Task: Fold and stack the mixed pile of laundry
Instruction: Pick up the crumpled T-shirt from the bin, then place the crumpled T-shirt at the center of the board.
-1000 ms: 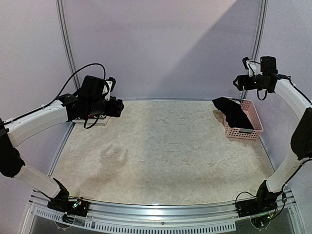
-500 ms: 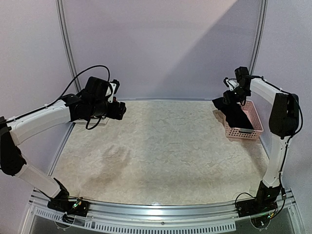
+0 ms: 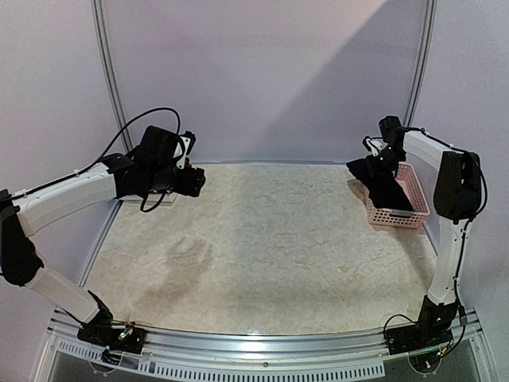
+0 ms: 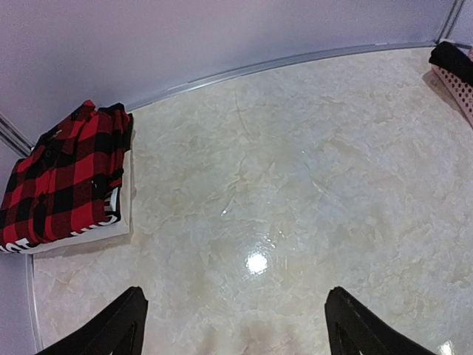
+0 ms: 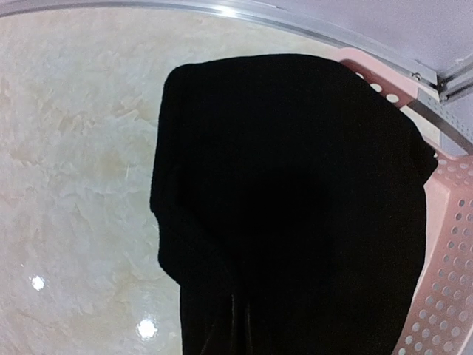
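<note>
Right tool point(image 3: 382, 161) has swung down from raised pose to black T-shirt point(image 5: 295, 200), which drapes over pink basket point(image 3: 415, 208) rim; its fingers have closed on the cloth. Left tool point(image 4: 235, 296) spread open, empty, over table point(image 3: 270, 247). Folded plaid piece point(image 4: 63, 174) already stacked far left. Likely meaning: T-shirt pickup beginning.

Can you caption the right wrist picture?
A black garment drapes over the rim of the pink basket on the table.

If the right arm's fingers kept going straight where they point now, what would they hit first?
Probably the black garment draped over the pink basket's rim; it fills the right wrist view. Depth is unclear.
</note>
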Tool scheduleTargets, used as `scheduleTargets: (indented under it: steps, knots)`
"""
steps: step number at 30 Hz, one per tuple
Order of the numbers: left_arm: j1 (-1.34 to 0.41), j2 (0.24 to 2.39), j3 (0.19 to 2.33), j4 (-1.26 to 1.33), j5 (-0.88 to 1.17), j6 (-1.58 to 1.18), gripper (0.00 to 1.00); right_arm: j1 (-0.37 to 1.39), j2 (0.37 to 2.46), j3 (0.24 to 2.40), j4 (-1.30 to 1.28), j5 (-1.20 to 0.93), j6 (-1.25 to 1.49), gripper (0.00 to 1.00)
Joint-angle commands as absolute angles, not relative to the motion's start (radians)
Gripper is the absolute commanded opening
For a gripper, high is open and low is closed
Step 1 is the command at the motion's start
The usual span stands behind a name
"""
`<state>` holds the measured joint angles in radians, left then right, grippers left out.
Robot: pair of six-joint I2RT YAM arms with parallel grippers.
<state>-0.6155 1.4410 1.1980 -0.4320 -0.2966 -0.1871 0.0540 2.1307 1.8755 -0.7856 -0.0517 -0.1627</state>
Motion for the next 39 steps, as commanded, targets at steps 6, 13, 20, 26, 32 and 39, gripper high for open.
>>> scheduleTargets:
  steps: [6, 13, 20, 26, 32, 39]
  knots:
    - [-0.634, 1.447, 1.224, -0.444, -0.301, -0.178, 0.85, 0.052, 1.998, 1.899, -0.794, -0.053, -0.174, 0.00]
    - [-0.634, 1.444, 1.228, -0.446, -0.301, -0.178, 0.86, 0.054, 1.737, 1.904, -0.782, -0.255, -0.228, 0.00]
    - [-0.632, 1.435, 1.221, -0.439, -0.358, -0.144, 0.85, 0.183, 1.523, 1.902, -0.854, -0.639, -0.385, 0.00]
    - [-0.632, 1.423, 1.227, -0.425, -0.385, -0.123, 0.86, 0.357, 1.435, 1.988, -0.830, -0.798, -0.364, 0.00]
    - [-0.632, 1.420, 1.257, -0.445, -0.371, -0.116, 0.85, 0.356, 1.479, 2.154, -0.682, -0.908, -0.102, 0.00]
    - [-0.632, 1.379, 1.233, -0.480, -0.360, -0.140, 0.85, 0.261, 1.589, 1.900, -0.576, -0.832, -0.069, 0.00]
